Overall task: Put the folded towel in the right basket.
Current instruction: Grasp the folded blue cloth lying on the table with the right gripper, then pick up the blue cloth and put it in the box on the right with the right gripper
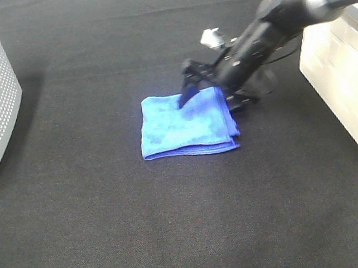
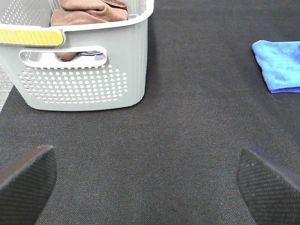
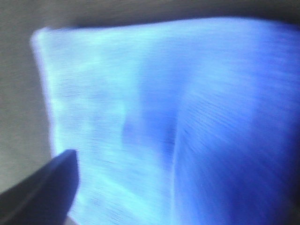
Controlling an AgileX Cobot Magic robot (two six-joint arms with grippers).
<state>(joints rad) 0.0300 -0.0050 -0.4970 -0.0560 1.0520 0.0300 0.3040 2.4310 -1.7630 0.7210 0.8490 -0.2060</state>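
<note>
One folded towel [image 1: 184,123] lay flat on the desk [image 1: 179,238], well apart from the right basket [image 1: 350,87].
We judged it light, limp and easily bunched, best pinched at its basket-side edge, where the right tool [image 1: 215,97] stood spread; the left tool [image 2: 150,187] gaped empty.

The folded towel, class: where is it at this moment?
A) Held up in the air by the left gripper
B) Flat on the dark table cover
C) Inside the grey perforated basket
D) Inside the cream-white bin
B: the folded towel lies flat on the dark cover, with the right gripper at its far edge and the right basket standing apart from it.
</note>
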